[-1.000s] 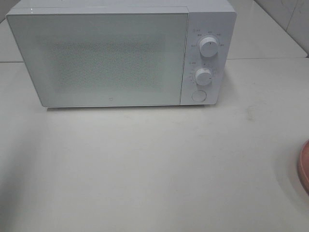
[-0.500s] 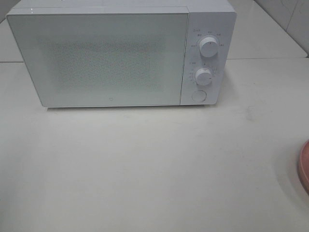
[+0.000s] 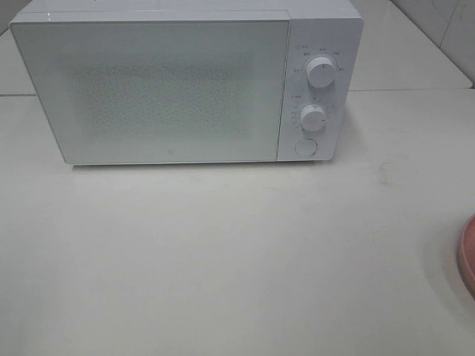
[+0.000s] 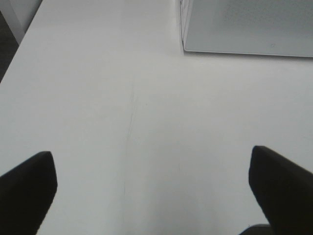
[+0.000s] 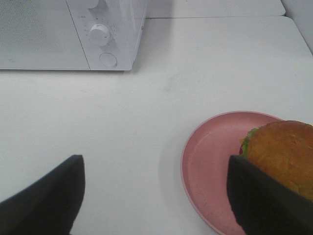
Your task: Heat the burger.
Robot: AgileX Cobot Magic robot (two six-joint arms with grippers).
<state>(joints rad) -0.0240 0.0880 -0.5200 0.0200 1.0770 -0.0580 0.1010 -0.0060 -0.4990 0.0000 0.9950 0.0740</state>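
In the right wrist view the burger (image 5: 283,152) with its golden-brown bun and a bit of green lettuce sits on a round pink plate (image 5: 215,166). My right gripper (image 5: 154,193) is open above the table, with the plate's near rim between its dark fingertips and the burger just beyond one of them; it holds nothing. The left gripper (image 4: 154,188) hangs open over bare white table, nothing between its fingers. In the exterior high view only the plate's edge (image 3: 467,256) shows at the right border; both arms and the burger are out of that view.
A white microwave (image 3: 185,81) stands at the back of the table with its door shut, two knobs (image 3: 320,72) and a round button (image 3: 305,147) on its right panel. It also shows as the microwave (image 5: 73,34) and a microwave corner (image 4: 244,24) in the wrist views.
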